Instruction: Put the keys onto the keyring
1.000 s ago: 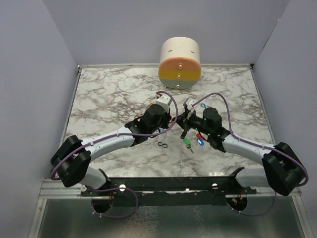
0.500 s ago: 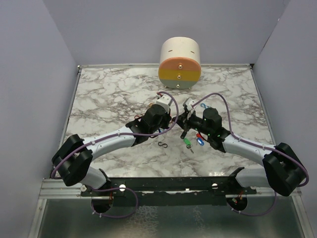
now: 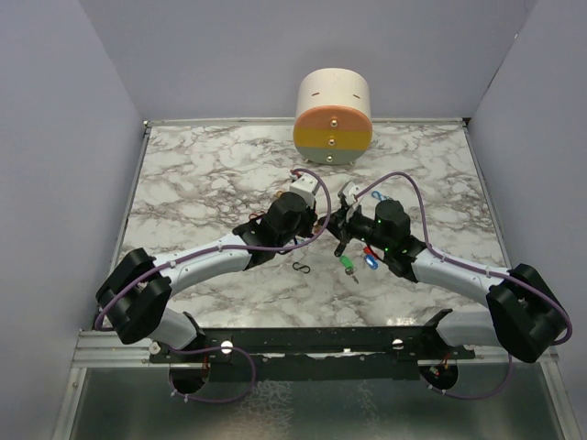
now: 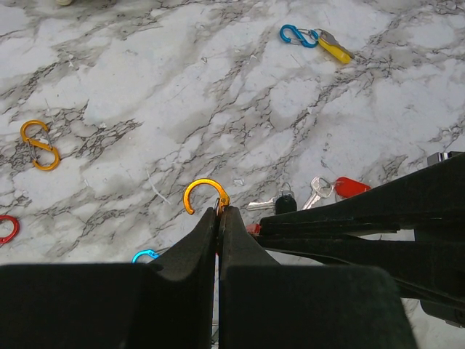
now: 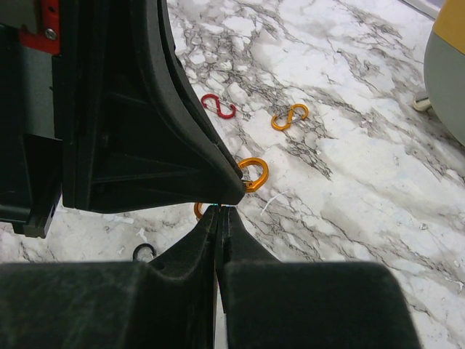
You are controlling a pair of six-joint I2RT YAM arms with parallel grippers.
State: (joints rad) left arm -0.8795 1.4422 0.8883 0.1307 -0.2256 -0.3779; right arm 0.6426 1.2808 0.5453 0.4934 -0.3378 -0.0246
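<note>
My left gripper (image 4: 219,211) is shut on an orange S-shaped clip (image 4: 205,195), whose upper loop sticks out past the fingertips. My right gripper (image 5: 220,211) is shut, and its tips meet the left fingertip beside the orange clip (image 5: 254,173). I cannot tell if anything is between its pads. In the top view both grippers (image 3: 316,220) (image 3: 332,223) meet at mid table. A black-headed key (image 4: 285,203) and a red-headed key (image 4: 341,187) lie just beyond them. A green key (image 3: 347,265) and a red and a blue piece (image 3: 370,258) lie below the right gripper. A yellow key (image 4: 334,49) hangs on a blue clip (image 4: 292,34).
Loose clips lie on the marble table: orange (image 4: 40,144), red (image 4: 6,229), blue (image 4: 145,255), black (image 3: 302,268). A cream drum with orange, yellow and green bands (image 3: 333,117) stands at the back. Purple walls close in both sides.
The left arm has shifted very slightly. Both grippers stay shut and together at the same spot.
</note>
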